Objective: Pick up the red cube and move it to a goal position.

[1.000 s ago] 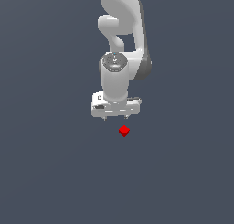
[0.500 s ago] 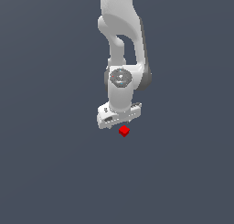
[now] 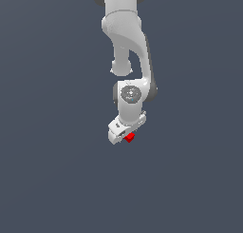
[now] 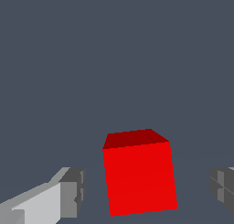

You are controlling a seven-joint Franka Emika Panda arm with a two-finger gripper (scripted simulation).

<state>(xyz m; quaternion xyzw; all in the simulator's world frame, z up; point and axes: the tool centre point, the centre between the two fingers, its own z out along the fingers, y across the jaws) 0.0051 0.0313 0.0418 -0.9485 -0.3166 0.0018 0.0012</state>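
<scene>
The red cube [image 4: 139,177] rests on the grey floor and fills the lower middle of the wrist view, between the two grey fingertips [image 4: 73,193]. Gaps remain on both sides of it, so the open gripper [image 4: 146,191] is not touching it. In the exterior view the white arm reaches down from above. Its gripper [image 3: 124,136] is low over the red cube [image 3: 129,138], which shows only partly under the white hand.
A plain dark grey floor [image 3: 57,179] surrounds the arm on every side, with no other objects in view.
The arm has come down and turned its hand. The gripper, earlier above the cube, now straddles it. The cube has stayed in place.
</scene>
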